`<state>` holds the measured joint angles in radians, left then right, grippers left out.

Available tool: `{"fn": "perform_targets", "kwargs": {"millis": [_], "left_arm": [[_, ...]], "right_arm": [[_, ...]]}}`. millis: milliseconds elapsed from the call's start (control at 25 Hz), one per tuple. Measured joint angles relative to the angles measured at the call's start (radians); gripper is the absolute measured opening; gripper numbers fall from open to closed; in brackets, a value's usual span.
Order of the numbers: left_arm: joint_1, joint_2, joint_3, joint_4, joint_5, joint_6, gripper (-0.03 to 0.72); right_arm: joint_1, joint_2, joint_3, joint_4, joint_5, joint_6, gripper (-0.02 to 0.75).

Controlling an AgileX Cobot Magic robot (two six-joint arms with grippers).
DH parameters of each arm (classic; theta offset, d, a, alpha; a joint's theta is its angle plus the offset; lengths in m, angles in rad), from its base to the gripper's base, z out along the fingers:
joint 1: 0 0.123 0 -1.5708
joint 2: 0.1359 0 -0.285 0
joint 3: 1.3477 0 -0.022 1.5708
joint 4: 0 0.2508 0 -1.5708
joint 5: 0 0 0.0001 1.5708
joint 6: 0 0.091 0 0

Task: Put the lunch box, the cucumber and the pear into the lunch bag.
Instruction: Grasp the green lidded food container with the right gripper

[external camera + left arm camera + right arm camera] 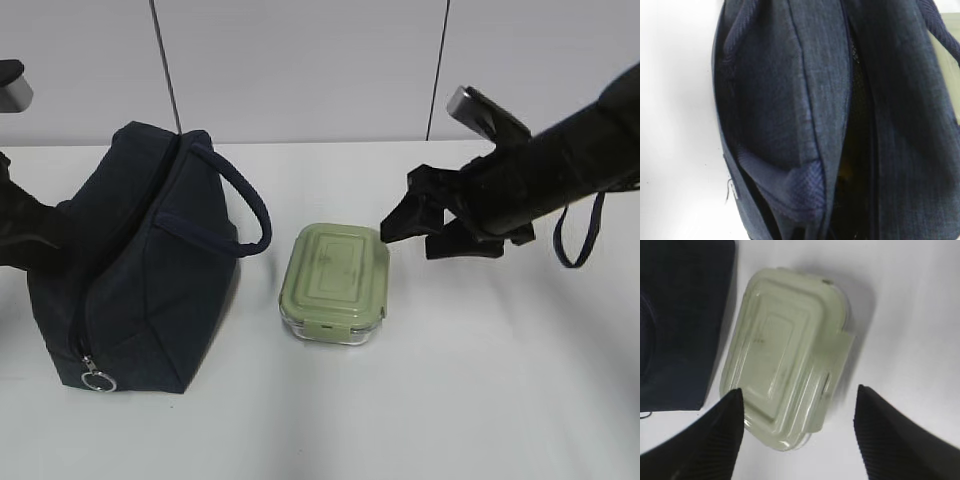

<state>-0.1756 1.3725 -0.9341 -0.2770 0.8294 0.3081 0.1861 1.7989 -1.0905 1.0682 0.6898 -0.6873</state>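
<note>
While the right gripper (797,432) hangs with jaws spread beside the box (334,283), the grasp seems next; jaws must straddle it; the left gripper, at the bag (140,270), is clenched.

No readable text, label or brand on lunch bag (150,280) or lunch box (334,281); wrist views blurry.

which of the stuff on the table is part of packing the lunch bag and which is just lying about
Part of the job:
- lunch bag, navy, left of the box
- lunch box, green lid, on the table
- right hand, open, near the box
- cucumber and pear: not visible

Just lying about:
- nothing else lies on the white table
- a dark strap loop hangs by the right arm
</note>
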Motion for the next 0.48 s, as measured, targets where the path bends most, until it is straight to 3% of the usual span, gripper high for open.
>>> {"fn": "perform_targets", "kwargs": {"millis": [120,480], "left_arm": [[0.0,0.0,0.0,0.0,0.0,0.0,-0.015],[0.0,0.0,0.0,0.0,0.001,0.0,-0.015]], "right_arm": [[-0.002,0.026,0.03,0.122,-0.018,-0.074,0.532],[-0.002,0.139,0.034,0.318,-0.012,-0.202,0.532]]}}
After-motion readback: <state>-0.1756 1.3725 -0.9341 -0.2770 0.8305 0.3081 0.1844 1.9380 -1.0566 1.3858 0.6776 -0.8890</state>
